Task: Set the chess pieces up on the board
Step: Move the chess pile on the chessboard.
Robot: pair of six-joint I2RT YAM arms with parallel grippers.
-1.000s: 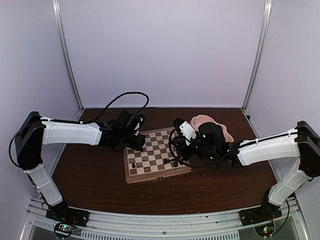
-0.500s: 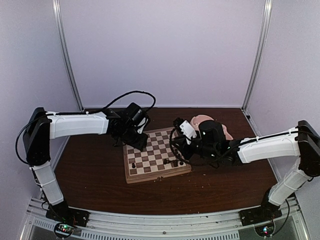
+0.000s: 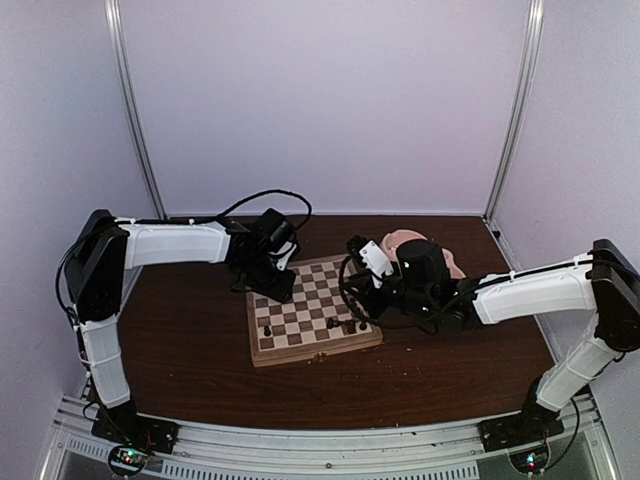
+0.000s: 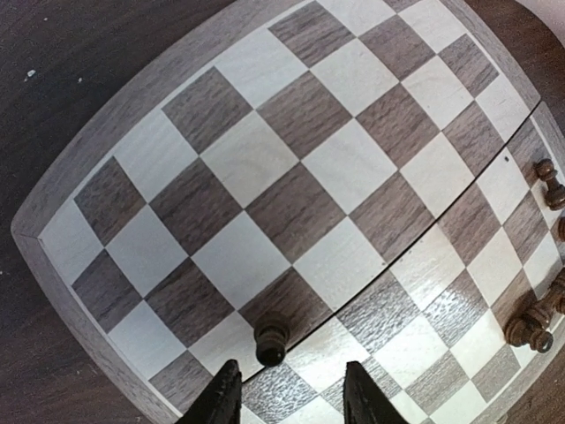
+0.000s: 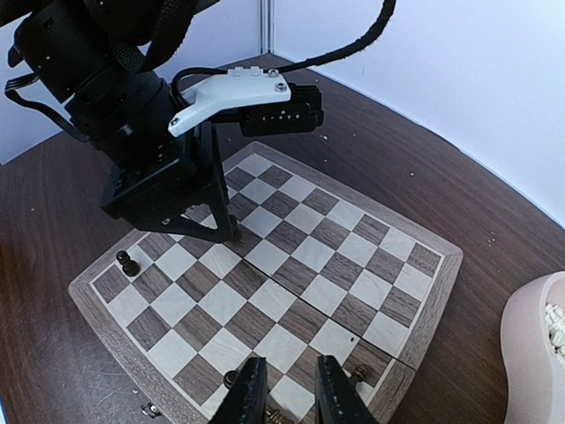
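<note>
The board lies mid-table. My left gripper hangs over its far-left part, open, jaws apart with nothing between them. A dark pawn stands just ahead of the fingertips; the right wrist view shows that pawn at the left gripper's tips. Another dark pawn stands near the left edge. My right gripper hovers over the near-right corner with a narrow gap. A brown piece shows low between its fingers; whether it is gripped is unclear. More dark chess pieces stand there.
A pink double bowl sits right of the board, behind my right arm; cream pieces show inside it. Black cables loop over the board's far side. Dark wooden table surrounds the board; white walls close the back and sides.
The left arm has come lower and turned over the board's far-left part, and its jaws have narrowed. The right arm has hardly moved.
</note>
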